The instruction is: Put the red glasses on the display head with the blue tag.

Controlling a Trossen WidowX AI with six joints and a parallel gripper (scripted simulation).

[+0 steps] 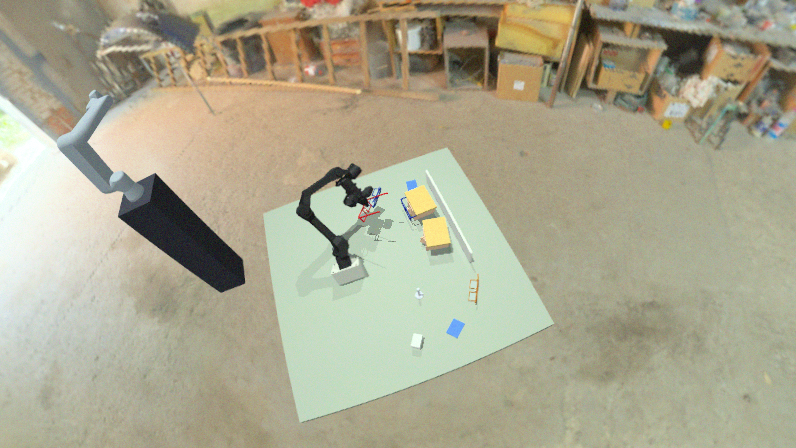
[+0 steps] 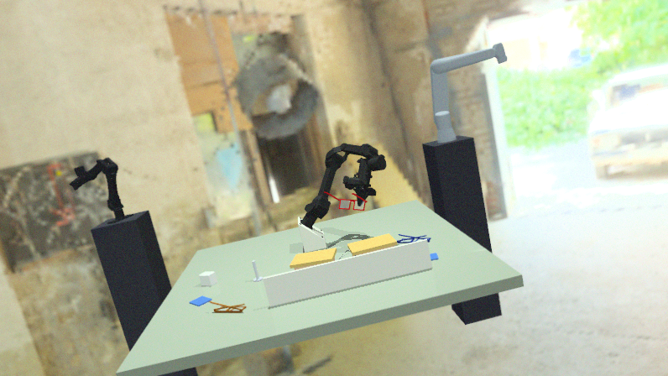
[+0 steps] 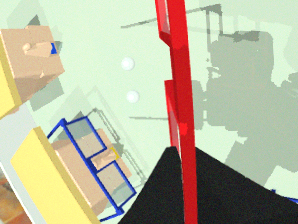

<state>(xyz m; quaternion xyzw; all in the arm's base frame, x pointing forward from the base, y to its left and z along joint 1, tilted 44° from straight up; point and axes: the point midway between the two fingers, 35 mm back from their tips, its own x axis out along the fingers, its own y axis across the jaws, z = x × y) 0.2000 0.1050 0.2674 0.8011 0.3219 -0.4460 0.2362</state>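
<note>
My gripper (image 1: 367, 202) (image 2: 359, 202) (image 3: 179, 155) is shut on the red glasses (image 1: 370, 214) (image 2: 332, 195) (image 3: 181, 75) by their front frame and holds them above the table. Their temples are unfolded and point roughly toward the heads in the top view. The blue-tag head (image 1: 436, 232) (image 2: 313, 258) (image 3: 42, 62) has a yellow top and bears no glasses; its blue tag (image 3: 53, 48) shows in the wrist view. The other head (image 1: 420, 200) (image 2: 372, 244) (image 3: 72, 160) has a yellow tag (image 3: 116, 153) and blue glasses (image 3: 75, 142) at its face. Their temple ends are hidden.
A white wall (image 1: 448, 214) (image 2: 347, 279) stands behind the heads. Loose blue glasses (image 1: 375, 195) (image 2: 413, 238) lie past my gripper. Orange glasses (image 1: 476, 289) (image 2: 228, 311), a white peg (image 1: 418, 293) (image 2: 255, 270), a white cube (image 1: 416, 341) (image 2: 207, 279) and a blue square (image 1: 455, 328) (image 2: 200, 300) are farther off.
</note>
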